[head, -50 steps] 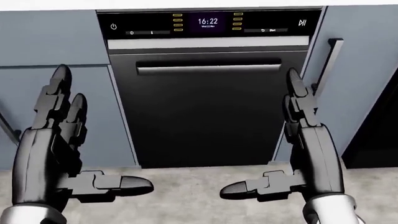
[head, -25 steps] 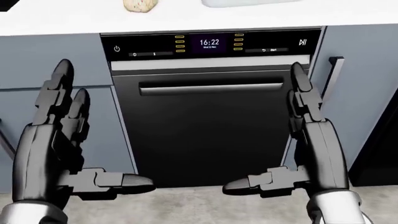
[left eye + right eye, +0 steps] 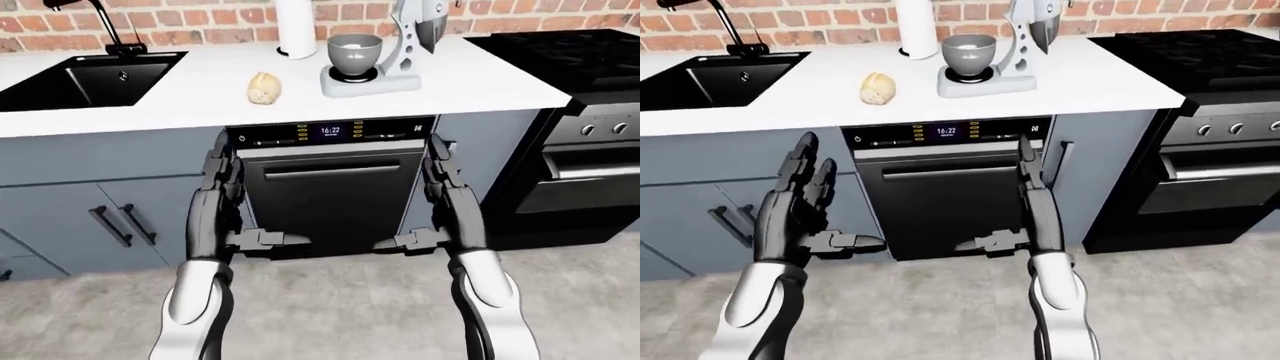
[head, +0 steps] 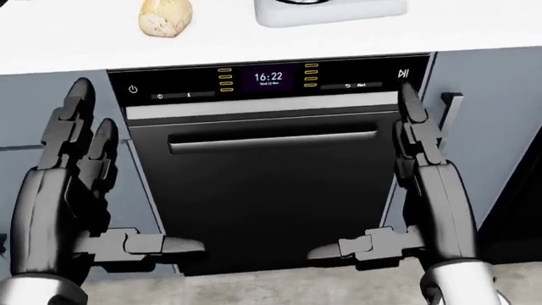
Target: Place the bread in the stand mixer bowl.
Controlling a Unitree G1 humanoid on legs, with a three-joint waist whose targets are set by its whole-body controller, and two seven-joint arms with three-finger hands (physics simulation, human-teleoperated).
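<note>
A pale bread roll point(image 3: 264, 88) lies on the white counter point(image 3: 180, 101), left of the grey stand mixer point(image 3: 405, 37) and its metal bowl point(image 3: 354, 53). The roll also shows at the top of the head view point(image 4: 165, 17). Both hands hang well below the counter, before the black dishwasher point(image 4: 267, 171). My left hand point(image 4: 84, 190) is open, fingers up and thumb pointing right. My right hand point(image 4: 406, 190) is open too, thumb pointing left. Neither holds anything.
A black sink point(image 3: 85, 79) with a faucet sits at the counter's left. A white paper towel roll point(image 3: 296, 28) stands beside the bowl against the brick wall. A black stove and oven point(image 3: 590, 127) stand at the right. Grey cabinets point(image 3: 90, 195) flank the dishwasher.
The head view has moved forward, toward the counter: the dishwasher slid down in the picture, and the counter edge, bread and mixer base came in at the top. Both hands stay open.
</note>
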